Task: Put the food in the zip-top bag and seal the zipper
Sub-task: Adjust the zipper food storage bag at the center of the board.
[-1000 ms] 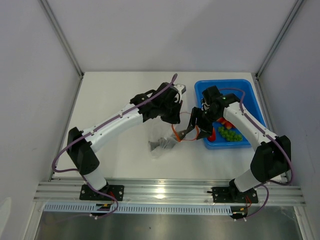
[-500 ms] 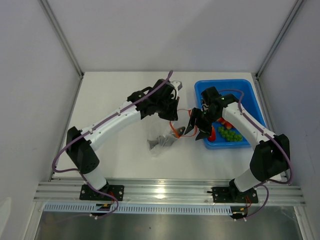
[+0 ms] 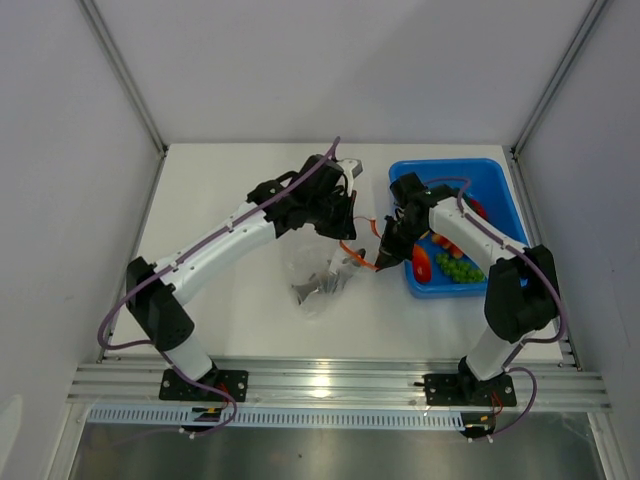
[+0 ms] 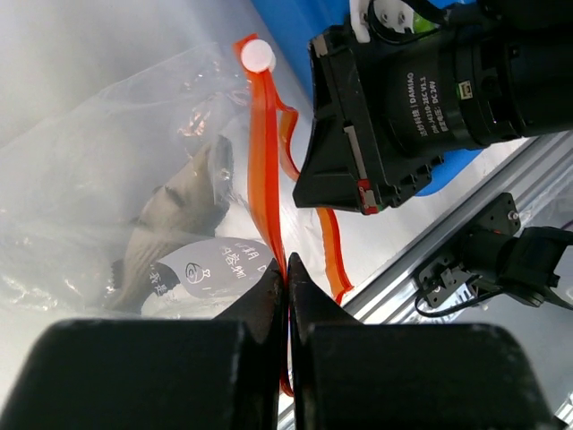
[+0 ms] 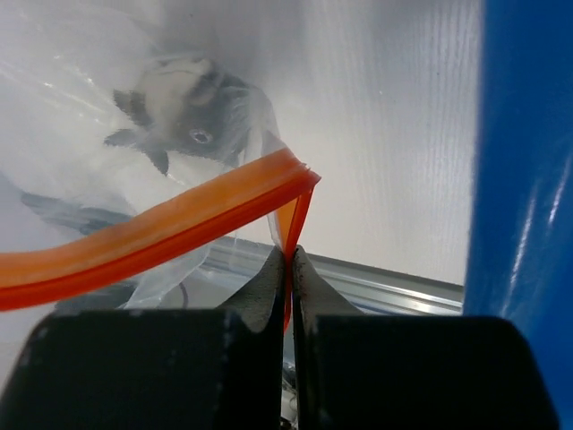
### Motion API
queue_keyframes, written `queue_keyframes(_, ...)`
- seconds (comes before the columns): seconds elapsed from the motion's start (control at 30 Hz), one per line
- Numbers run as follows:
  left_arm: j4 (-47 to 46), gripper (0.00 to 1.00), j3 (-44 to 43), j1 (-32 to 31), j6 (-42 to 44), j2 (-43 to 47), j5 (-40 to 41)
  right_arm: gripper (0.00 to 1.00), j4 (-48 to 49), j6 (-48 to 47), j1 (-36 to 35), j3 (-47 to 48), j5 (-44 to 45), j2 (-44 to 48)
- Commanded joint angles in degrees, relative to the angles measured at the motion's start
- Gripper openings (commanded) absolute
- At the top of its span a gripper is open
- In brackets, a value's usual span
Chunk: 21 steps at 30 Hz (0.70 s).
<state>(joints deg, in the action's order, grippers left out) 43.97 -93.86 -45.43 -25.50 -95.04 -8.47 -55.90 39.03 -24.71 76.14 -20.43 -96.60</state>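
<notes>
Slippage is the main worry. Both holds are fingertip pinches on a thin, slick strip: the left gripper (image 4: 286,269) is closed tight on the orange zipper (image 4: 262,161) partway along it, and the right gripper (image 5: 290,262) is pinched shut on the strip's folded end. A hard pull apart could strip the plastic out of one pinch and let the bag (image 4: 98,143) drop onto the table (image 3: 220,190). The bag is held by its mouth between the two arms, just left of the blue tub (image 3: 495,180), with the grey fish (image 4: 183,210) inside it. If the mouth gets stretched flat, its lips would lie together and nothing more could go in. The grapes (image 3: 460,268) and the red pieces (image 3: 424,262) in the tub are not yet bagged, and with both grippers busy one must let go to fetch them — the mouth may then sag shut, or the bag tilt and spill the fish.

Whether each pinch holds one lip or both, I cannot tell. From above, most of the bag and its mouth show below and between the arms, but whether its bottom rests on the table is unclear. The right arm blocks much of the tub in the left wrist view — and the small white disc (image 4: 258,55) at the strip's end is too plain to identify.
</notes>
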Motion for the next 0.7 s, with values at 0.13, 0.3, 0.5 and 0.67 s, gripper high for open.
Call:
queue_keyframes(0.13,-1.95,0.01,2.45,1.31,-0.08,6.27,-3.57,0.0,-6.3,-4.57,-1.83,17.24,4.25,-0.61)
queue_keyframes(0.3,-0.46,0.0,5.36,1.4,0.97,7.24,-3.31,0.0,-14.14,-7.21,-4.38,33.09,6.36,-2.89)
queue_keyframes(0.5,-0.02,0.01,4.66,2.01,1.5,6.98,-1.73,0.0,-19.43,-10.55,-5.17,36.46,5.84,-7.03)
queue_keyframes(0.67,2.79,0.01,0.7,2.45,1.24,4.78,-0.41,0.0,-20.21,-13.09,-7.36,39.08,7.32,-6.94)
